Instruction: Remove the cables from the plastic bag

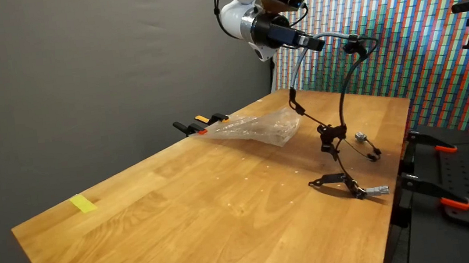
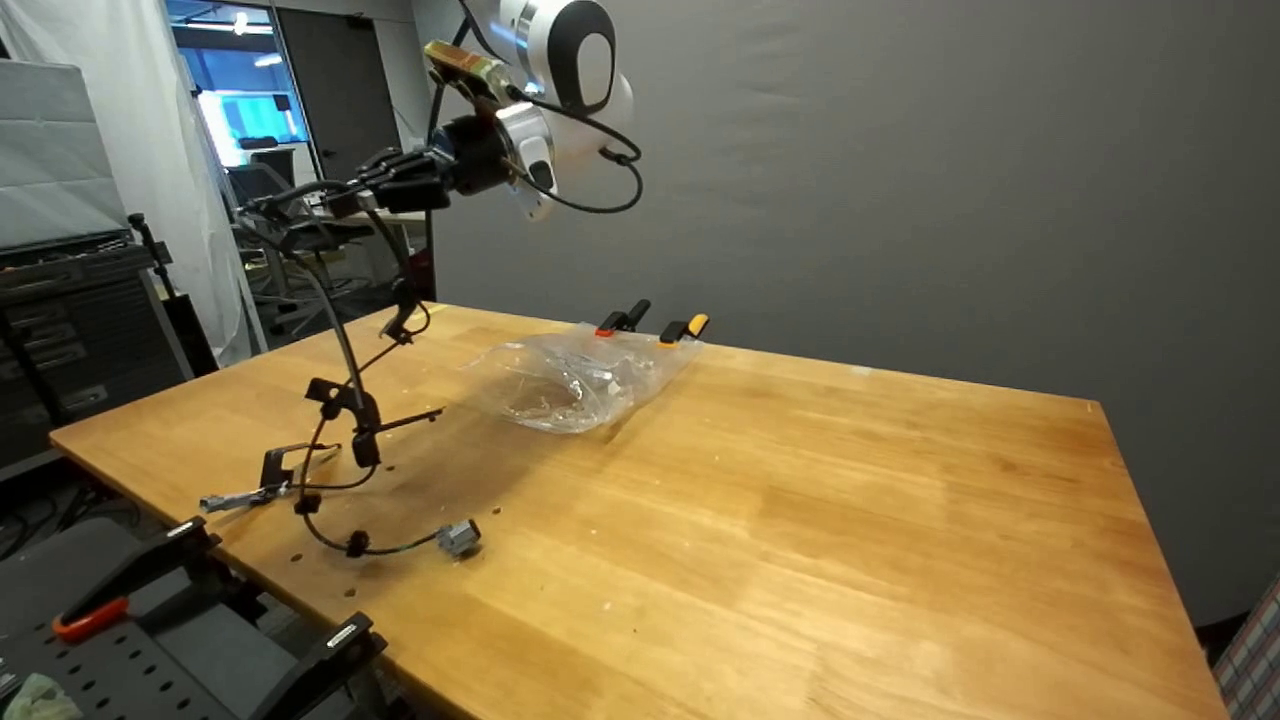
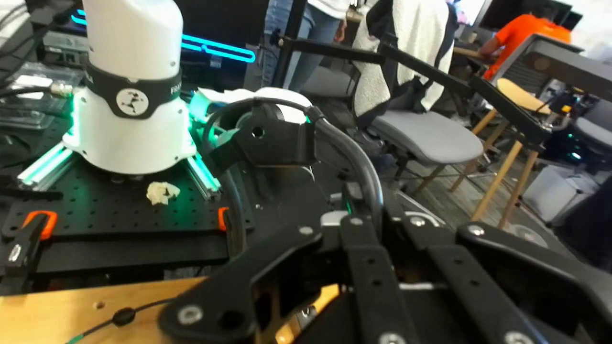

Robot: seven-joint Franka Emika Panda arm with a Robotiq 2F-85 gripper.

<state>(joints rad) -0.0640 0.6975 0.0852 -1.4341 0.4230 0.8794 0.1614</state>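
Observation:
My gripper [image 1: 317,44] is shut on the black cable harness [image 1: 345,81] and holds it high above the table. The gripper [image 2: 347,200] and harness [image 2: 338,325] also show in an exterior view. The harness hangs in a loop with black clips; its grey connectors [image 1: 377,191] [image 2: 459,538] are at or just above the tabletop. In the wrist view the cable [image 3: 363,162] runs between the fingertips [image 3: 370,210]. The clear plastic bag [image 1: 260,129] lies crumpled on the table in both exterior views [image 2: 590,385], apart from the harness. No cable shows inside it.
Two spring clamps, one with an orange-red tip [image 2: 622,318] and one with a yellow handle [image 2: 685,328], hold the bag at the edge of the wooden table [image 1: 208,214]. Yellow tape [image 1: 83,203] marks the tabletop. The robot base [image 3: 134,129] stands on a black plate beside the table.

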